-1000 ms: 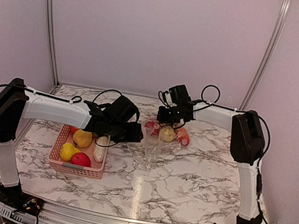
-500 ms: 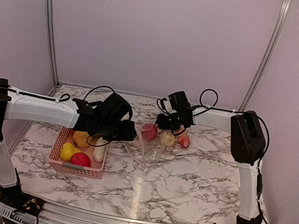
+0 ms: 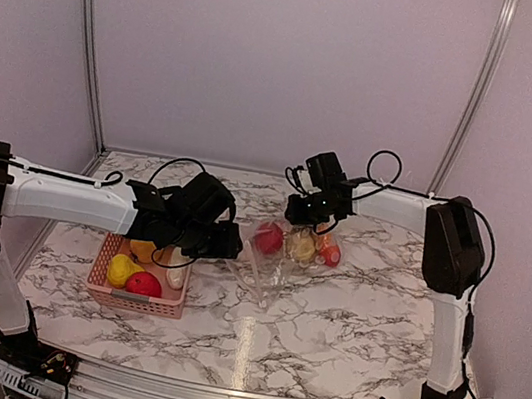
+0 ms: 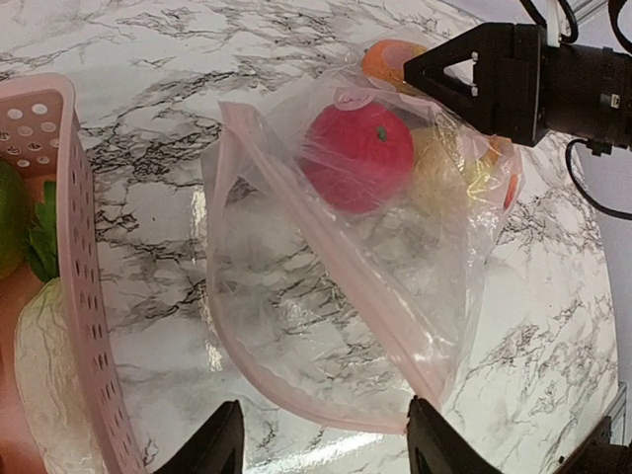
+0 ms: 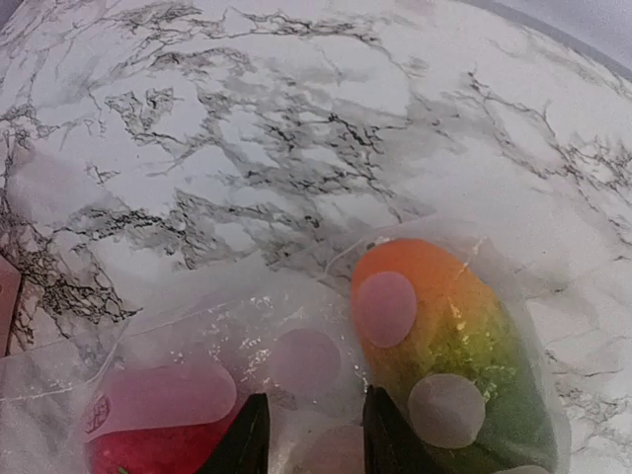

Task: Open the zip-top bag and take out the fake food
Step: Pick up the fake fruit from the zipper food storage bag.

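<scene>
Marbled white table (image 3: 328, 321), pale lilac walls (image 3: 288, 61), metal corner posts (image 3: 92, 30)

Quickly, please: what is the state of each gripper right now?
Left gripper: jaws open, holding nothing.
Right gripper: jaws a little apart over the zip-top bag; whether they grip it cannot be told.

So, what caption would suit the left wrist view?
Opened zip-top bag on the marble table, red fruit inside, pink basket beside it.
</scene>
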Available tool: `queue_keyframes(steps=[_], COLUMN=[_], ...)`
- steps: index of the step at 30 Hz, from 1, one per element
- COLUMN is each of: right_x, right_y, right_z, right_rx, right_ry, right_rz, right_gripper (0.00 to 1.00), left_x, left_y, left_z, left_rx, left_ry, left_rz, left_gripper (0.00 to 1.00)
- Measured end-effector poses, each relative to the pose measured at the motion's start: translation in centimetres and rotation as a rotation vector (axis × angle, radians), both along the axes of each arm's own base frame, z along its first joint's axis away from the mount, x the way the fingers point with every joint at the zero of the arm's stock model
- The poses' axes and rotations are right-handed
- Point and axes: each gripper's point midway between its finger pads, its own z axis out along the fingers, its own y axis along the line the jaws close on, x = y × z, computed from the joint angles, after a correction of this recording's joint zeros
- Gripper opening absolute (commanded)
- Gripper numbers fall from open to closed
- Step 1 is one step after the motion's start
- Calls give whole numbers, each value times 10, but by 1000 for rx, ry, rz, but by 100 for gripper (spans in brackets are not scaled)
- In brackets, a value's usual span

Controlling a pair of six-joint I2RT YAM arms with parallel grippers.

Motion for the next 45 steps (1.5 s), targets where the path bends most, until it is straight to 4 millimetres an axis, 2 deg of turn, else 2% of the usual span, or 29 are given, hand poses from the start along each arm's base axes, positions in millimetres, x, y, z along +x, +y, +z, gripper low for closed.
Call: queue_keyframes(steps=[8,11,14,23,27,32,38,45], right_x=[-7,-14,-21,-31,-30,-29,-26,-34], right_y=[9,19,30,39,41,39,33,27], right_z=[56,69,73,60,42,14,6,-16], right_rx=[47,66,79,98,87,66,64,49], right_ry=[-79,-95,-99,-58,-30,14,24,49], right_rz=[7,21,40,56,57,49,33,30], right_gripper=[26,25,23,20,19,18,18,19], left_x=[1,2,2,3,5,16,28,30], left_y=[-7,-8,-9,-15,-21,-32,-34,-33], left_z=[-10,-8,-5,2,1,-9,-22,-23], left_rx=[4,1,-6,-29,-38,-53,-51,-54], left_ry=[19,17,14,13,18,28,45,46], left_rz=[-13,-13,-16,-29,-38,-39,-30,-27], left_gripper=[56,55,53,53,49,43,39,39])
